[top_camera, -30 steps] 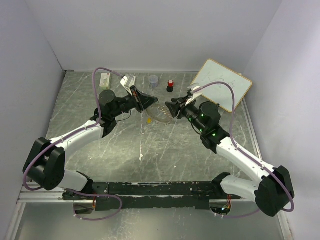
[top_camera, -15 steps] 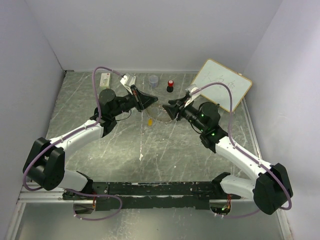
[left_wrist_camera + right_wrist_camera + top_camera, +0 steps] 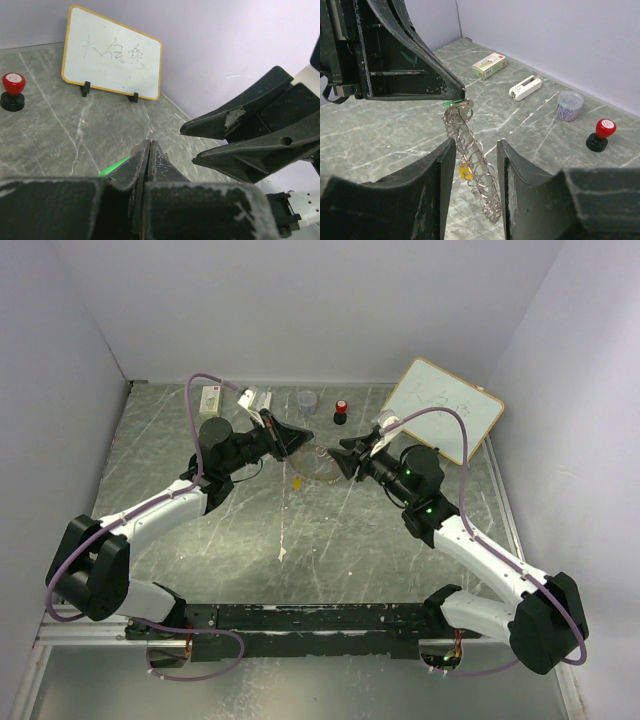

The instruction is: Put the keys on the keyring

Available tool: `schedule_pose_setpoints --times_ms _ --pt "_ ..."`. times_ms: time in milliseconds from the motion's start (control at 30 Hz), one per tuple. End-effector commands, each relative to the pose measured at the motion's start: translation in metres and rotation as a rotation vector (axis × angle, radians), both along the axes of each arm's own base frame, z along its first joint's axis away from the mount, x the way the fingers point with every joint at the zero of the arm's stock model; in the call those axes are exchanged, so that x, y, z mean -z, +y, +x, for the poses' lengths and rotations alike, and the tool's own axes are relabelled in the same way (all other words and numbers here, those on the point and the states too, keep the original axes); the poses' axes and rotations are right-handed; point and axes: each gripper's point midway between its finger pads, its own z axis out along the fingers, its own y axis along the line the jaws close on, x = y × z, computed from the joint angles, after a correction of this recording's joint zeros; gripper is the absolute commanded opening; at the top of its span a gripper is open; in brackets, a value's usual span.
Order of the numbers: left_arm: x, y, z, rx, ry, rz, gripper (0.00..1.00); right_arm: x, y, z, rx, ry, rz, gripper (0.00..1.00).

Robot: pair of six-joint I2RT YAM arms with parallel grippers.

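Observation:
My left gripper (image 3: 303, 439) (image 3: 149, 142) is shut on the green key (image 3: 115, 166) (image 3: 450, 103), which sticks out beside its tips. The keyring (image 3: 475, 155) (image 3: 320, 468), a silver chain-like ring seen edge-on, hangs slanting down from those same tips. I cannot tell whether it is pinched too. The yellow key (image 3: 465, 173) (image 3: 297, 481) dangles low on the ring. My right gripper (image 3: 476, 144) (image 3: 335, 458) faces the left one. Its jaws stand apart on either side of the ring's lower part, with gaps showing on both sides.
A small whiteboard (image 3: 445, 408) (image 3: 112, 60) stands at the back right. Along the back lie a red-capped black knob (image 3: 341, 411) (image 3: 599, 134), a small cup of paper clips (image 3: 307, 402) (image 3: 569, 105), a white stapler (image 3: 255, 400) (image 3: 525, 86) and a small box (image 3: 210, 398) (image 3: 489, 65).
Both grippers have stayed almost where they were, tip to tip with the ring between them. Neither grip has changed.

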Motion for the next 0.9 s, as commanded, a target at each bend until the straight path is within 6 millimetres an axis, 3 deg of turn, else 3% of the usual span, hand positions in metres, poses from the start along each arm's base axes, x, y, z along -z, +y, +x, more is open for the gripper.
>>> schedule_pose_setpoints --times_ms 0,500,867 --pt "-0.035 0.001 0.005 -0.05 -0.049 -0.061 0.07 -0.009 -0.002 -0.003 0.011 -0.044 -0.013 0.38" --pt "-0.032 -0.002 0.008 -0.114 0.008 -0.051 0.07 0.001 0.027 0.001 -0.021 -0.047 -0.095 0.34" --pt "-0.033 -0.004 0.006 -0.14 0.023 -0.04 0.07 0.009 0.034 0.008 0.027 -0.057 -0.143 0.31"
